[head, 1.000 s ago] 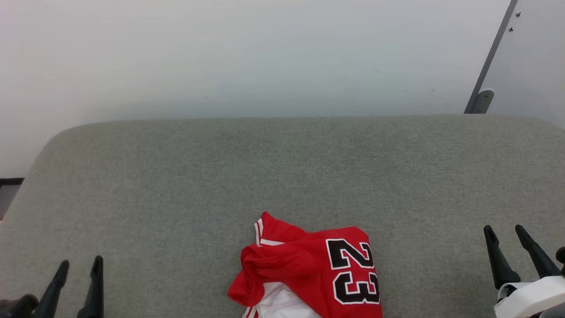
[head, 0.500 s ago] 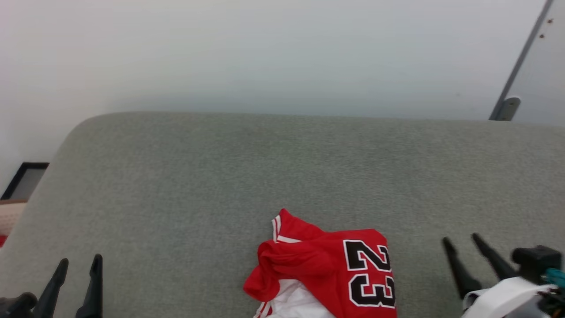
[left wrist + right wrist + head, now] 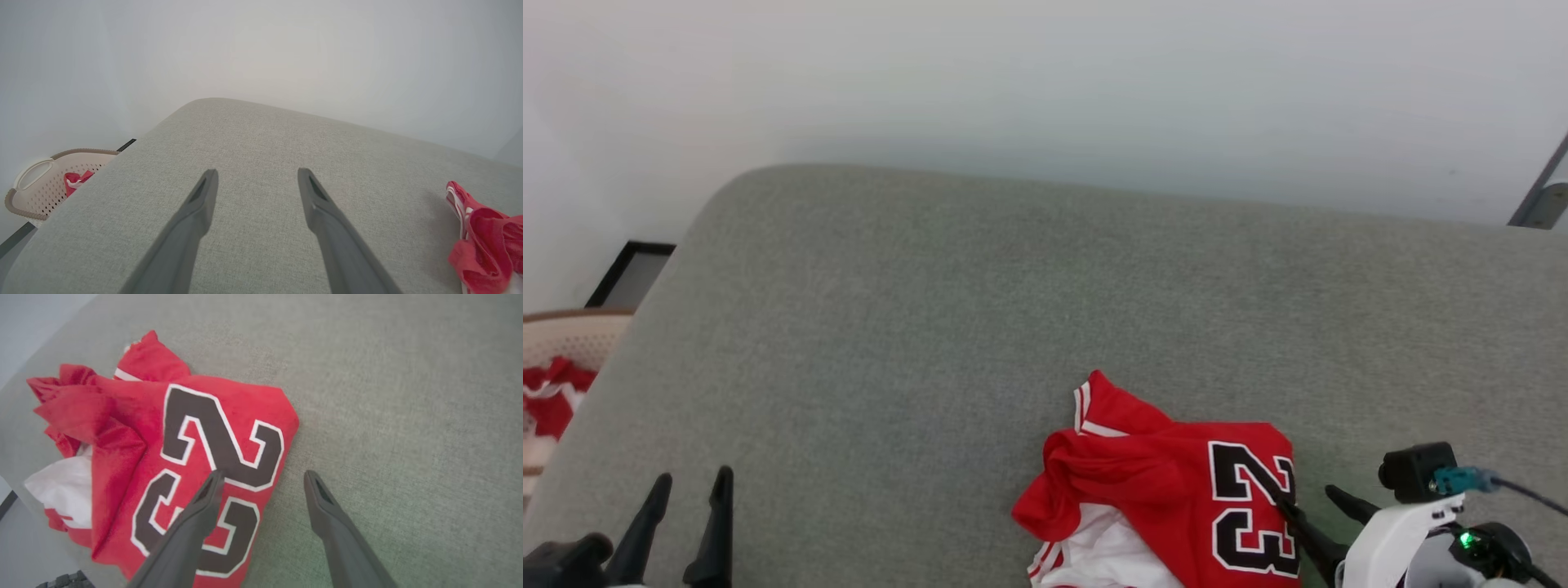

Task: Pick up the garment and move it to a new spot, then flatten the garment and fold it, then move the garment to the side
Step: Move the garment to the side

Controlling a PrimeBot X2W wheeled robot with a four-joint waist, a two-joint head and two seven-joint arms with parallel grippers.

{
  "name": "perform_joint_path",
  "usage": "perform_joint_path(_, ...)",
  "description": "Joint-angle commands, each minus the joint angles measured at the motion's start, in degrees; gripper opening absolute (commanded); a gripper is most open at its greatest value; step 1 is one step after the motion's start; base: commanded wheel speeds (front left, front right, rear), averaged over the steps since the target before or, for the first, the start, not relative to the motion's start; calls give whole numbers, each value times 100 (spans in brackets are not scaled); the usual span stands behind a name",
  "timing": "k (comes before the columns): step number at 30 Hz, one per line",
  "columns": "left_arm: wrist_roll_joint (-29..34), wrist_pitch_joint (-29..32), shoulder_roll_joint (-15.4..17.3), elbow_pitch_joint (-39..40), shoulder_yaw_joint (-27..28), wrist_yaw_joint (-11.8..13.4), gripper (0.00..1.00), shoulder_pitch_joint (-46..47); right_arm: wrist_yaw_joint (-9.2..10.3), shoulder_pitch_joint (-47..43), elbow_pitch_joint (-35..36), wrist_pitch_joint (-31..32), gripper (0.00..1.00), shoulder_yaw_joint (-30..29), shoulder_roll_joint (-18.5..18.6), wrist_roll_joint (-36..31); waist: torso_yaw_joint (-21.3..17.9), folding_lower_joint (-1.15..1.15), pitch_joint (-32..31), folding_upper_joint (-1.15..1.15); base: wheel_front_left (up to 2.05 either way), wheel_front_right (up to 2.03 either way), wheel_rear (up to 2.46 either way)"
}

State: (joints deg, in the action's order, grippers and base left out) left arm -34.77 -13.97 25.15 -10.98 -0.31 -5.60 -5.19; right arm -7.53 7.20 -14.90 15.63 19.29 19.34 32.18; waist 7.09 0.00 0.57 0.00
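The garment (image 3: 1168,498), a crumpled red jersey with black "23" showing, lies bunched at the grey surface's (image 3: 931,327) near edge.

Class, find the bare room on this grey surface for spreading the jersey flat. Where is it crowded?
Bare: the stretch of grey surface between the garment, the far wall and the left gripper. Crowded: the near right edge, where the right gripper hovers at the garment.

Long dark fingers (image 3: 196,212), white wrist (image 3: 1388,539), teal plug (image 3: 1450,480).
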Motion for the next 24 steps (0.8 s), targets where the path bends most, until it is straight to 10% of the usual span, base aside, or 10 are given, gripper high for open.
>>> perform_joint_path(1, -26, -11, -22, -22, -24, -38, 100, 101, 9, 101, -51, 211, 100, -67, -7, -27, 154, 0, 177, 0, 0, 0, 0)
perform_joint_path(14, -45, -68, -103, -313, -248, -109, 100, 497, 7, 390, -638, 1914, 100, -163, -425, 91, 436, 0, 500, 0, 0, 0, 0)
perform_joint_path(15, -46, -68, -112, -336, -259, -117, 100, 521, 7, 438, -667, 1940, 8, -167, -425, 57, 452, 0, 505, 0, 0, 0, 0)
perform_joint_path(24, -64, -108, -139, -441, -290, -143, 100, 663, 11, 770, -534, 1975, 0, -517, -372, -249, 425, 0, 570, 0, 0, 0, 0)
